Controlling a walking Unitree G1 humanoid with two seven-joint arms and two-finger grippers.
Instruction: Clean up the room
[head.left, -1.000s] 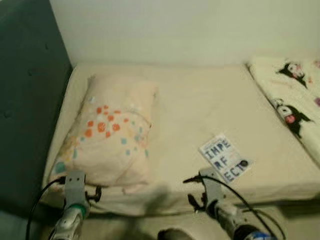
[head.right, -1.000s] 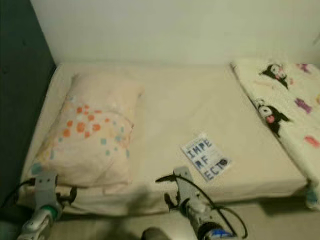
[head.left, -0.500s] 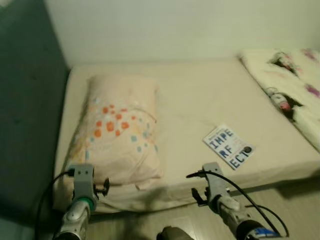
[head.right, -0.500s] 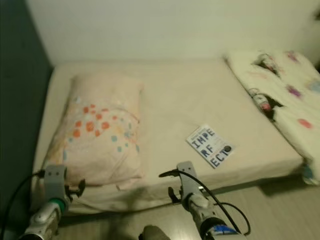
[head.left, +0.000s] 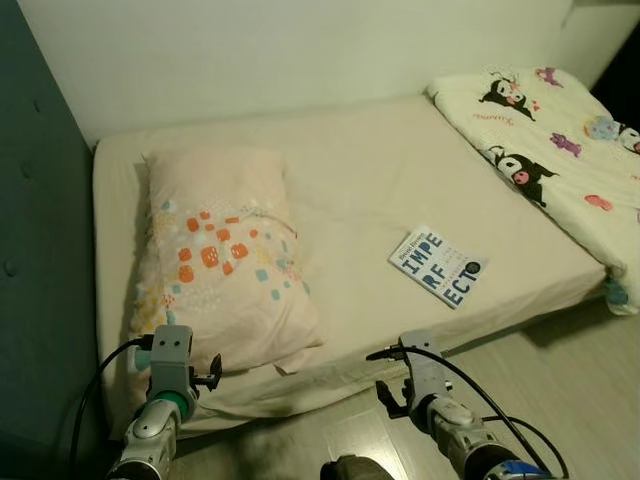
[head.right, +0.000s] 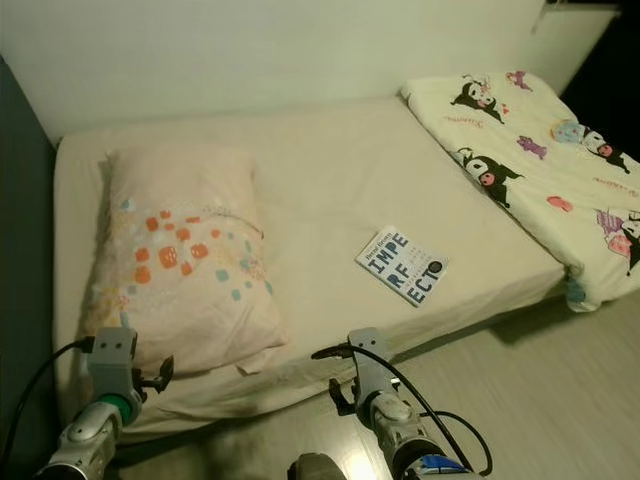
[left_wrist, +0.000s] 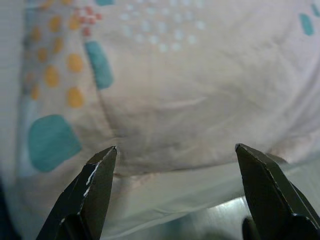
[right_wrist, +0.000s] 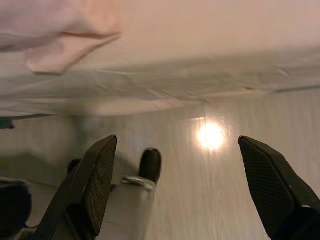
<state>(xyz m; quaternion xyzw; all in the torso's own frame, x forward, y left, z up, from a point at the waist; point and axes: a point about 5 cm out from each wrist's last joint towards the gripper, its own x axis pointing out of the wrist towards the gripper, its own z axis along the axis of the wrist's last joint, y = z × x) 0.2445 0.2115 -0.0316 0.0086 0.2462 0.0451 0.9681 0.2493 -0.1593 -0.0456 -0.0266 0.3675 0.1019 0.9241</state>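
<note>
Book (head.left: 437, 266): flat on the bed (head.left: 370, 190), near its front edge. I hold the left gripper (left_wrist: 175, 165) above the pillow (head.left: 215, 260) beside the book, right gripper (right_wrist: 175, 165) above floor (right_wrist: 210, 170), both spread wide. Beyond: blanket (head.left: 540, 130), more visible since my camera shifted.

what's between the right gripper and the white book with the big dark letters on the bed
Nothing visible. The white book with dark block letters lies alone on the cream bedsheet near the mattress edge. The right gripper, fingers open, hangs low over the pale wood floor in front of the bed. The floral pillow and cartoon blanket lie off to either side.
</note>
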